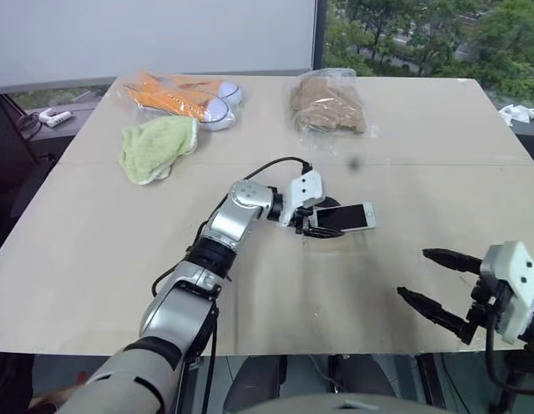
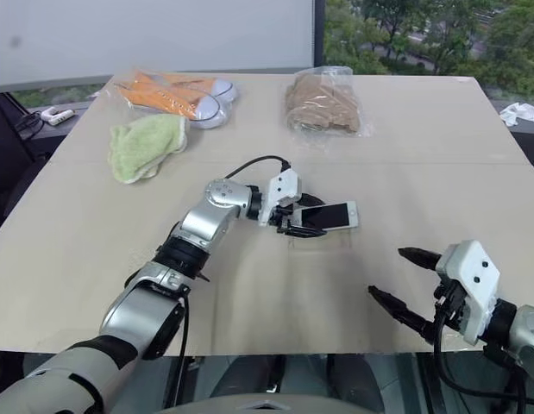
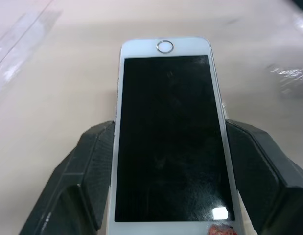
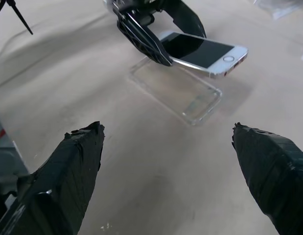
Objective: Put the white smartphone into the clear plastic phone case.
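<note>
I see the phone (image 1: 343, 216) near the middle of the surface (image 1: 94, 250), gripped by my left gripper (image 1: 314, 220) reaching in from the left, its fingers (image 3: 87, 166) on either long edge. The phone is lifted just above the case (image 4: 176, 89), which lies flat on the surface beneath it. My right gripper (image 1: 432, 280) hovers near and to the right. At the far side lie a cloth (image 1: 156, 147), bagged shoes (image 1: 187, 97) and another bag (image 1: 327, 103) further right.
</note>
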Robot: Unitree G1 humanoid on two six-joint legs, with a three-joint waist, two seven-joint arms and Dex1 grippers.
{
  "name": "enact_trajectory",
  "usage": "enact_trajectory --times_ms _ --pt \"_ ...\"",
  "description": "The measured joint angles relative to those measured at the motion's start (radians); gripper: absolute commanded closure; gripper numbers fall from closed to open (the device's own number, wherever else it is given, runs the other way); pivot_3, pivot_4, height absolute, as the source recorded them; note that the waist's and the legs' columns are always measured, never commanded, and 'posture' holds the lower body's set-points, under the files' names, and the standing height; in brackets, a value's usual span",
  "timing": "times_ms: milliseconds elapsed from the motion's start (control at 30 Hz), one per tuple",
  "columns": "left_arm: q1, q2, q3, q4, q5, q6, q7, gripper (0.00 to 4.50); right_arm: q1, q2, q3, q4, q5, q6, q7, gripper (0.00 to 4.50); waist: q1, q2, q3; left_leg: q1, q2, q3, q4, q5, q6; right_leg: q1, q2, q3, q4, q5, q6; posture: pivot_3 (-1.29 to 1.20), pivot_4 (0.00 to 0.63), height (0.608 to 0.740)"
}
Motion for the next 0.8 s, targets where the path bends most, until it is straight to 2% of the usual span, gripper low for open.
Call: enact_trajectory --times_ms 233,800 --pt "-0.020 -0.072 -0.034 0.037 0.027 -0.006 0.007 1.65 -0.010 0.007 0.000 -0.002 -0.002 -0.001 -0.012 0.00 0.002 0.000 0.001 0.000 0.000 0.000 0.000 0.000 0.000 0.000 0.000 0.000 0.000 0.000 0.000 0.00 0.150 0.740" --pt "-0.001 -0.104 -0.056 0.083 0.091 -0.090 0.058 1.65 -0.003 0.009 -0.002 -0.021 0.026 -0.001 -0.039 0.00 0.002 -0.001 0.001 0.000 0.000 0.000 0.000 0.000 0.000 0.000 0.000 0.000 0.000 0.000 0.000 0.00 0.150 0.740"
